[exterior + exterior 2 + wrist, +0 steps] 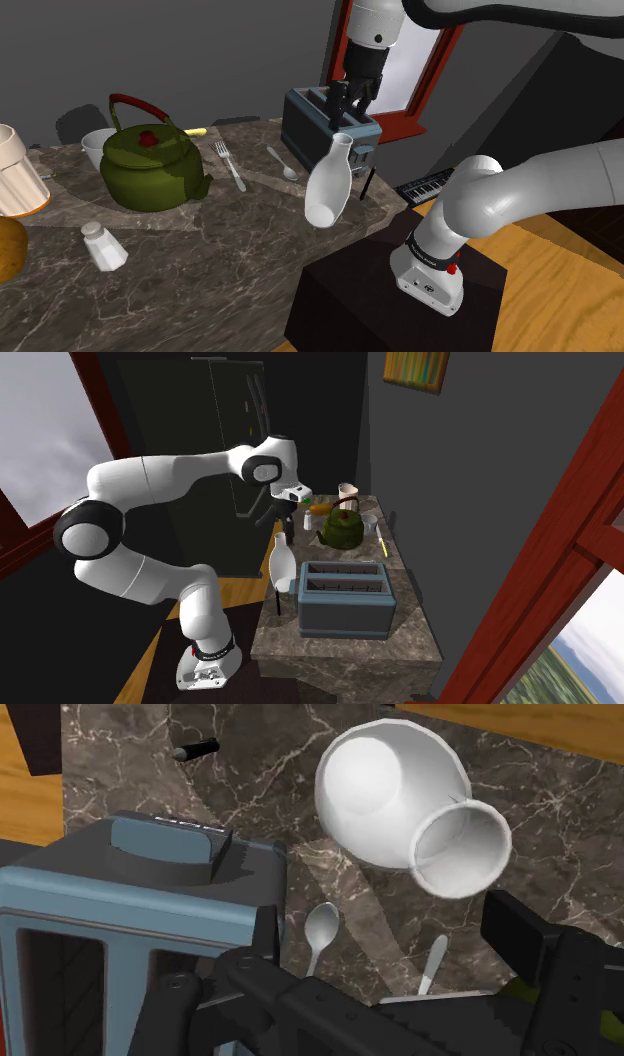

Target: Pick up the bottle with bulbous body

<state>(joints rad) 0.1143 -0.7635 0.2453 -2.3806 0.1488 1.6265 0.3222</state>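
No writing is legible (the marks on the arm's base point(428, 287) blur).

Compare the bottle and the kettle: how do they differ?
The bottle is plain white; the kettle is olive green. The bottle has a narrow neck and open mouth; the kettle has a red-knobbed lid and an arched handle. The bottle leans in the shoulder view; the kettle sits level. Both have rounded bodies.

Dark marble countertop point(220, 255) had a green kettle point(150, 165), a blue-grey toaster point(303, 125), a fork point(230, 165) and spoon point(282, 162) lying between them, plus a white shaker point(103, 245) near the kettle.
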